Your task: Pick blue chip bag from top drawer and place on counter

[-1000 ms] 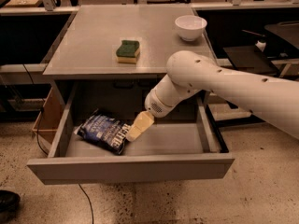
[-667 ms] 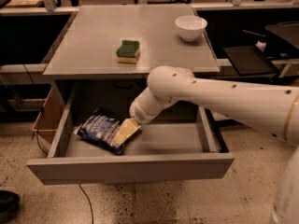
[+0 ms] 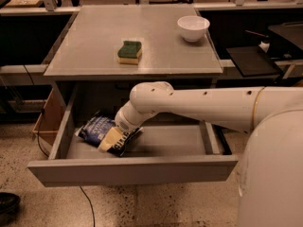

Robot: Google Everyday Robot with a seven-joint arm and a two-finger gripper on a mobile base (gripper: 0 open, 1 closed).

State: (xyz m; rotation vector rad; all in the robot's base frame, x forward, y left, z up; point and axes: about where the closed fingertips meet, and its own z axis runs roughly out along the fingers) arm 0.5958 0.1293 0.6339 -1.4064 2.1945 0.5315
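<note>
Your gripper [image 3: 110, 140] sits on the bag [image 3: 94, 126], in the drawer's [image 3: 132, 170] left part; whether it's clamped or open, you can't tell.

The white arm [image 3: 203, 103] reaches in from 3 o'clock into the open top drawer [image 3: 132, 169]. Its gripper [image 3: 109, 140] sits low over the right half of the blue chip bag [image 3: 94, 126], which lies in the drawer's left part at about 8 o'clock. On the counter [image 3: 90, 46], a green-and-yellow sponge [image 3: 129, 52] rests near the middle, and a white bowl [image 3: 193, 27] stands well apart at 1 o'clock.
</note>
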